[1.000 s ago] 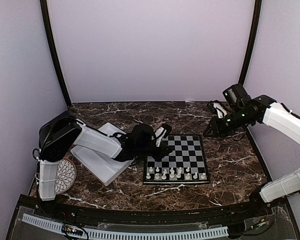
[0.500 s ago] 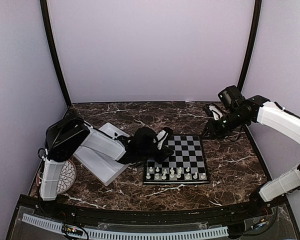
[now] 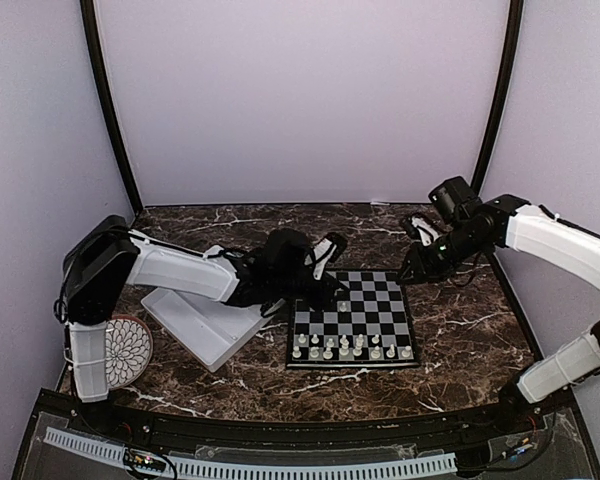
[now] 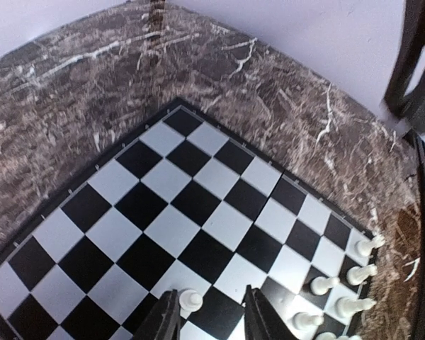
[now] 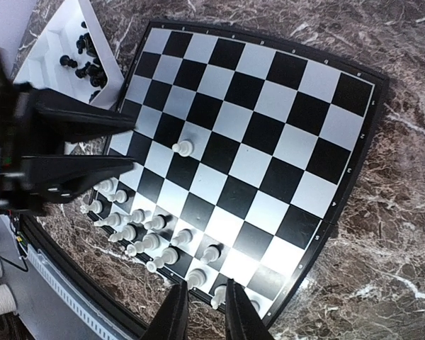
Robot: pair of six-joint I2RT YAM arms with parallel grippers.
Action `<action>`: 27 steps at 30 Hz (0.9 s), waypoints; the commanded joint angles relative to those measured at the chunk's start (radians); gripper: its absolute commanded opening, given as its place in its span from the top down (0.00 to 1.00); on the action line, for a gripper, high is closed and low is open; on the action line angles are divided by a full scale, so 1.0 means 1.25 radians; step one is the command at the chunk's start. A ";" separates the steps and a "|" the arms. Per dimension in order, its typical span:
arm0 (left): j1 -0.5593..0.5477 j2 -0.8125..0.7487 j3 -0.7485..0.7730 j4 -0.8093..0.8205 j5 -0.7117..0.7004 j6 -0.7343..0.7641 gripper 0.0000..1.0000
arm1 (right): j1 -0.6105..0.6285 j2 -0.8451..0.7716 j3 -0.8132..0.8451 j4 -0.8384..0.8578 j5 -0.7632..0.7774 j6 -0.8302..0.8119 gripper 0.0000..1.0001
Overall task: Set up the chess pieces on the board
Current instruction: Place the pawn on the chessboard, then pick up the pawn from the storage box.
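The left end effector (image 4: pixel 211 294) is hovering low over the left part of the board (image 4: pixel 156 177), its two fingers standing apart. A single white pawn (image 4: pixel 190 300) is standing upright just beyond their tips. The right wrist view is showing it on a pale square just off the fingertips, with neither finger touching it. The left arm is reaching in from the left, passing over the white tray (image 5: pixel 49 49).

The right end effector (image 5: pixel 206 287) is hanging in the air by the far right corner of the board. Its fingers are sitting only narrowly apart, and nothing is showing between them. The right arm is stretching in from the right side of the desk (image 3: pixel 460 330).

The board is lying flat on the dark marbled desk, between the two arms. The other white pieces (image 5: pixel 149 241) are standing upright in two uneven rows along its near edge, well apart from the lone pawn. The rest of the squares are lying bare. The black pieces (image 5: pixel 88 57) are sitting in the tray, which is lying just beside the board's left edge. A round patterned plate (image 3: pixel 130 350) is resting near the left arm's base.
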 commanded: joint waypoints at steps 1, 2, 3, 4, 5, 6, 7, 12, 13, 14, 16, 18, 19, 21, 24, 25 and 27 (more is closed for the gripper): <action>-0.004 -0.175 0.037 -0.140 -0.030 -0.041 0.66 | 0.045 0.091 -0.002 0.035 0.003 -0.028 0.80; -0.004 -0.193 0.034 -0.158 -0.036 -0.047 0.66 | 0.058 0.119 0.007 0.040 0.004 -0.033 0.79; -0.004 -0.232 0.026 -0.198 -0.051 -0.060 0.65 | 0.076 0.148 0.022 0.044 0.004 -0.038 0.79; -0.004 -0.252 0.021 -0.216 -0.060 -0.066 0.65 | 0.089 0.175 0.040 0.047 0.005 -0.043 0.79; -0.004 -0.292 0.010 -0.266 -0.085 -0.080 0.65 | 0.103 0.203 0.059 0.055 0.011 -0.048 0.78; -0.003 -0.332 0.005 -0.291 -0.100 -0.086 0.64 | 0.116 0.230 0.083 0.058 0.015 -0.055 0.77; -0.003 -0.351 -0.005 -0.337 -0.116 -0.094 0.63 | 0.127 0.263 0.107 0.059 0.019 -0.062 0.76; 0.002 -0.477 -0.030 -0.493 -0.209 -0.123 0.58 | 0.173 0.404 0.271 0.016 0.067 -0.095 0.75; 0.005 -0.488 -0.035 -0.506 -0.212 -0.127 0.57 | 0.176 0.427 0.299 0.002 0.077 -0.097 0.74; 0.005 -0.508 -0.039 -0.527 -0.215 -0.137 0.57 | 0.178 0.447 0.323 -0.008 0.086 -0.096 0.75; 0.008 -0.531 -0.053 -0.548 -0.222 -0.150 0.57 | 0.180 0.480 0.353 -0.022 0.105 -0.094 0.75; 0.009 -0.550 -0.064 -0.557 -0.226 -0.160 0.57 | 0.181 0.499 0.368 -0.026 0.117 -0.091 0.75; 0.010 -0.554 -0.067 -0.558 -0.228 -0.163 0.57 | 0.181 0.508 0.373 -0.029 0.119 -0.091 0.75; 0.009 -0.566 -0.073 -0.559 -0.232 -0.168 0.56 | 0.182 0.525 0.380 -0.035 0.113 -0.090 0.75; 0.009 -0.573 -0.075 -0.565 -0.239 -0.169 0.56 | 0.187 0.540 0.385 -0.047 0.120 -0.089 0.75; 0.009 -0.573 -0.075 -0.566 -0.240 -0.168 0.56 | 0.189 0.544 0.388 -0.055 0.127 -0.091 0.75; 0.009 -0.573 -0.076 -0.570 -0.245 -0.164 0.56 | 0.191 0.550 0.393 -0.071 0.142 -0.093 0.75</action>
